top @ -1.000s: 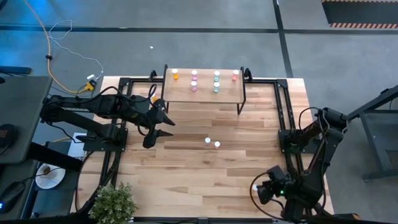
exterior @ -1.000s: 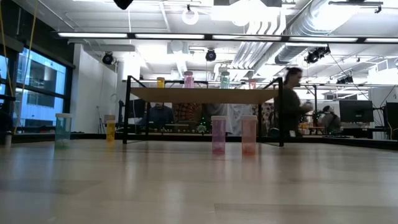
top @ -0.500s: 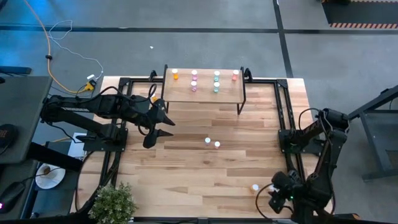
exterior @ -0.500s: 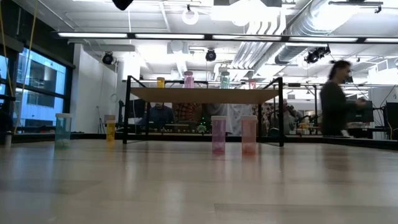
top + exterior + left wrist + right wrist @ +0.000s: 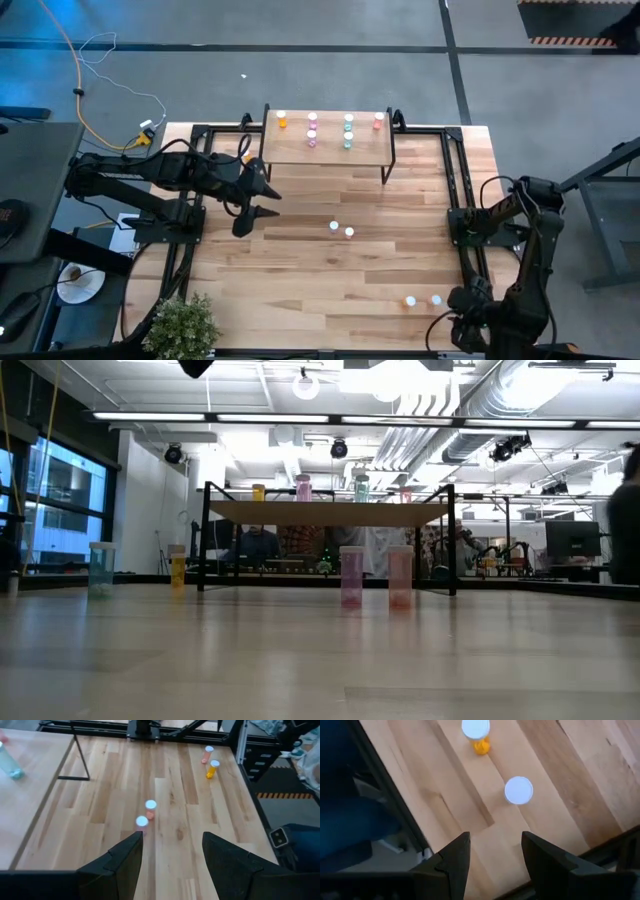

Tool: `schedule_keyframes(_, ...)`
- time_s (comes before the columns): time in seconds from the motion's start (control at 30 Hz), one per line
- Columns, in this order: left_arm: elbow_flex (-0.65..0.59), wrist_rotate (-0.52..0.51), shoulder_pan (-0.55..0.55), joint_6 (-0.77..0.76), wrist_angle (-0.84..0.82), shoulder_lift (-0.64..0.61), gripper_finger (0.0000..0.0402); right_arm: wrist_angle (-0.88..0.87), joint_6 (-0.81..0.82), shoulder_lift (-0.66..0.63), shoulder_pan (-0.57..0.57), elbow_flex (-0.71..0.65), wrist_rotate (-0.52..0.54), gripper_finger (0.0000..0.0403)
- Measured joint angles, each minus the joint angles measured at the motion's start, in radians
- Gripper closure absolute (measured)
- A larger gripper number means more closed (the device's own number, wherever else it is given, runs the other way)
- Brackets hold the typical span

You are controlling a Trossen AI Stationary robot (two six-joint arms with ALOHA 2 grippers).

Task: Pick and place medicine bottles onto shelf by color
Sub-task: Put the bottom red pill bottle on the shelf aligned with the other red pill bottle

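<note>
Down at the lower right of the high view the right gripper (image 5: 470, 322) hangs near the table's front edge with its jaws apart and nothing between them, and the two bottles (image 5: 410, 300) nearest it stand just up and to the left of it, side by side, upright, so their long axes run straight up from the table. Its wrist view looks down on both: an orange bottle (image 5: 476, 732) and a second one of which only the white cap (image 5: 518, 790) shows, both ahead of the fingers and apart from them. By my reckoning this arm is far nearer that pair than the left one. The left gripper (image 5: 243, 218) waits at centre left, jaws also apart and empty, with another two bottles (image 5: 146, 815) standing mid-table ahead of it. The shelf (image 5: 326, 152) sits at top centre, already carrying capped bottles in orange, pink, teal and red columns. All are tiny cylinders with white caps.
</note>
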Motion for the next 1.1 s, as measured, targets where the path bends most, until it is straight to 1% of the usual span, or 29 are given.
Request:
schedule_keyframes(0.17,0.0,-0.007,0.0,0.0,0.0,0.0,0.0206,-0.002,-0.01,0.047,0.0,0.0,0.02,0.0233)
schedule_keyframes(0.3,0.0,-0.007,0.0,0.001,0.0,0.0,0.0206,-0.001,0.03,0.093,0.011,0.0,0.017,0.0233)
schedule_keyframes(0.4,0.0,-0.007,0.0,0.0,0.0,0.0,0.0206,-0.007,0.068,0.116,0.047,0.0,0.023,0.0233)
schedule_keyframes(0.5,0.0,-0.007,0.0,-0.015,0.0,0.0,0.0206,-0.024,0.166,0.123,0.083,0.001,0.087,0.0233)
schedule_keyframes(0.57,0.0,-0.007,0.0,-0.023,0.001,0.0,0.0206,-0.044,0.191,0.124,0.097,0.003,0.161,0.0233)
schedule_keyframes(0.63,0.0,-0.007,0.0,-0.026,0.007,0.0,0.0206,-0.075,0.183,0.125,0.097,0.003,0.2,0.0233)
schedule_keyframes(0.73,0.0,-0.005,0.0,-0.042,0.03,0.0,0.0206,-0.087,0.124,0.125,0.09,0.002,0.153,0.0234)
schedule_keyframes(0.8,0.0,-0.003,0.0,-0.049,0.037,0.0,0.0206,-0.083,0.088,0.125,0.087,0.001,0.149,0.0234)
schedule_keyframes(0.87,0.0,-0.003,0.0,-0.05,0.045,0.0,0.0206,-0.081,0.085,0.125,0.087,0.001,0.142,0.0234)
schedule_keyframes(0.97,0.0,-0.003,0.0,-0.05,0.045,0.0,0.0206,-0.07,0.091,0.125,0.081,0.0,0.101,0.0234)
schedule_keyframes(1.1,0.0,-0.003,0.0,-0.05,0.045,0.0,0.0206,-0.038,0.083,0.124,0.055,-0.002,0.096,0.0234)
